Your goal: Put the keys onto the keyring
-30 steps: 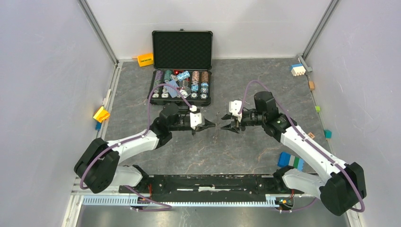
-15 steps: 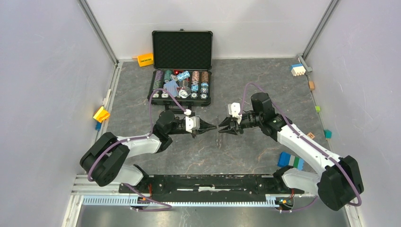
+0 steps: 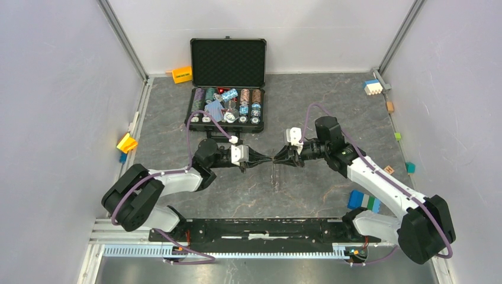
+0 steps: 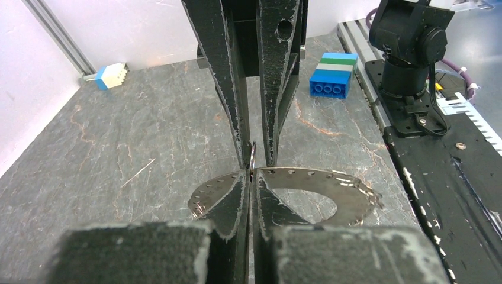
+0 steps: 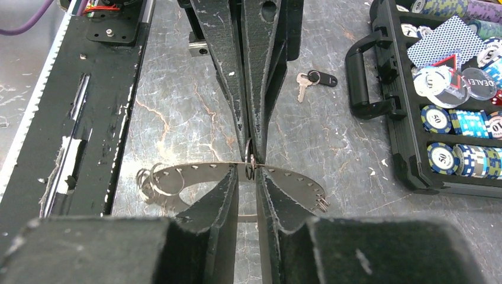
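Item 1, left gripper [image 3: 266,159]: centre of the overhead view, fingers pressed together, pinching the rim of the keyring [image 4: 350,192].
Item 2, keyring: flat grey toothed plate held off the table [image 3: 319,112], between the two fingertip pairs. In both wrist views the camera's own fingers cover its middle.
Item 3, right gripper [image 3: 279,158]: tip to tip with the left, jaws narrowly apart either side of a small wire ring [image 5: 250,161] at the keyring's edge. Contact cannot be told.
Item 4, key [image 5: 303,84]: with black tag, flat on the table, upper centre of the right wrist view, just beside the case handle [image 5: 362,77].
Item 5, black case [image 3: 228,62]: open, top centre, poker chips [image 3: 228,103] inside.
Item 6, blue-green block [image 4: 333,74]: upper right of the left wrist view.
Item 7, orange block [image 3: 182,74]: left of the case.
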You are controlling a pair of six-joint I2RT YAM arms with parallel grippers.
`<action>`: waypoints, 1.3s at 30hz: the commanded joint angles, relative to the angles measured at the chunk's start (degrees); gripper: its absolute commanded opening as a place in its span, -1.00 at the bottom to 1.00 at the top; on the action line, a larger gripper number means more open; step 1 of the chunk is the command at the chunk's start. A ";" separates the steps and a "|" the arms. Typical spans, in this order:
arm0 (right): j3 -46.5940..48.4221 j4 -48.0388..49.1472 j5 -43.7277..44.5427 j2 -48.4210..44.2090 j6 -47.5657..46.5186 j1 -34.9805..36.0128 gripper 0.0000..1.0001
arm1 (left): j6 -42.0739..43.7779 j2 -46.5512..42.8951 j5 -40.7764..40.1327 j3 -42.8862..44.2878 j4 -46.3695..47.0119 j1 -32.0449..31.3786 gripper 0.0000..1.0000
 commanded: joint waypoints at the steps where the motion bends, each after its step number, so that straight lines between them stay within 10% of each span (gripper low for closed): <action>1: -0.38 3.02 0.56 -1.42 1.66 0.15 -0.58 | -3.03 1.22 1.33 0.05 6.70 0.11 -0.96; 10: -0.92 4.13 2.59 -2.42 2.82 0.20 -1.00 | -3.67 2.75 1.03 0.13 8.20 0.11 -0.96; 22: 0.45 -0.74 7.42 -2.17 -1.10 0.34 -1.00 | 6.06 -1.73 -3.99 5.08 -12.18 0.07 -0.63; 39: 1.20 -1.58 7.91 -0.57 -1.75 1.37 -1.00 | 6.80 -1.55 -2.76 7.48 -16.16 -0.31 -0.63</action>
